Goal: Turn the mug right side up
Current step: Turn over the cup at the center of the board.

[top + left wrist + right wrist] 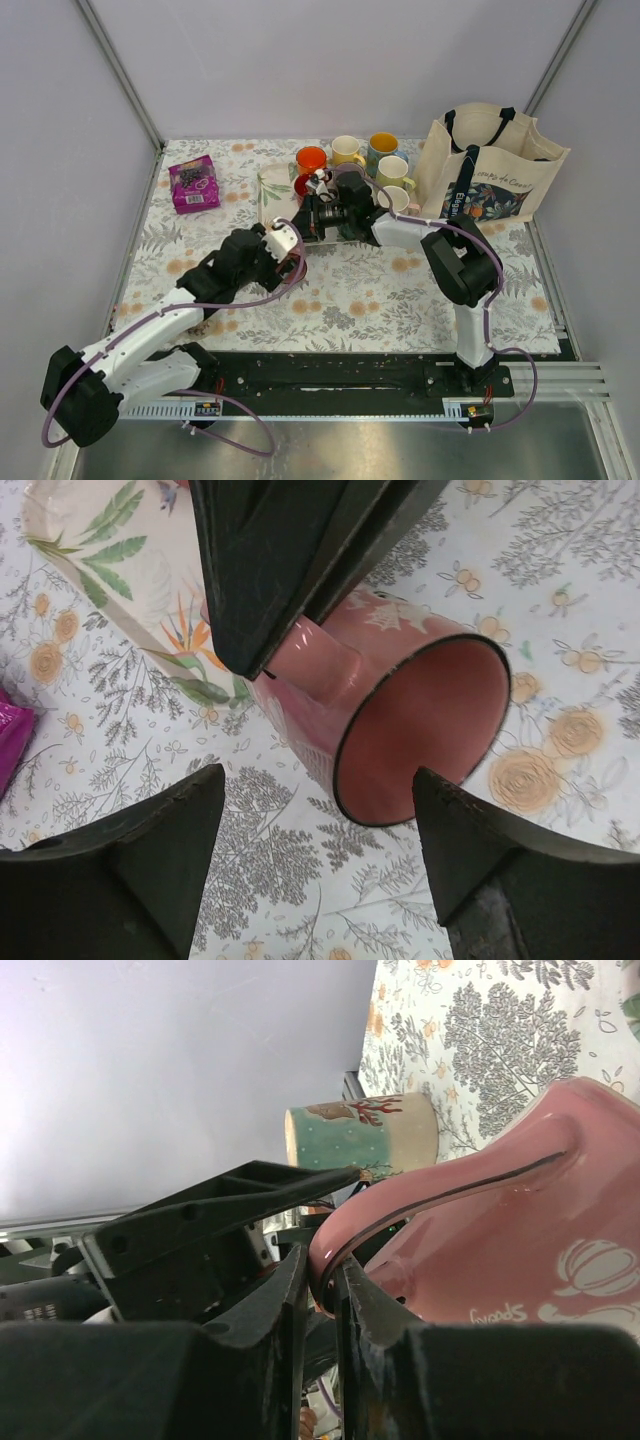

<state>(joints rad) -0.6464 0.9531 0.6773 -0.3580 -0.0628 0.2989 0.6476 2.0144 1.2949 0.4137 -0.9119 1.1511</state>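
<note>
The mug is tipped on its side over the flowered tablecloth, its mouth facing the left wrist camera, just beside a leaf-patterned tray. The right gripper is clamped tight on the mug's pink handle. The left gripper hangs near the mouth with its jaws spread wide, gripping nothing.

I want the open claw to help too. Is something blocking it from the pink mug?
Nothing visible blocks it. The mug lies on its side straight ahead of the left gripper, whose fingers are open. The right gripper is shut on the handle at the mug's far side, out of the way.
</note>
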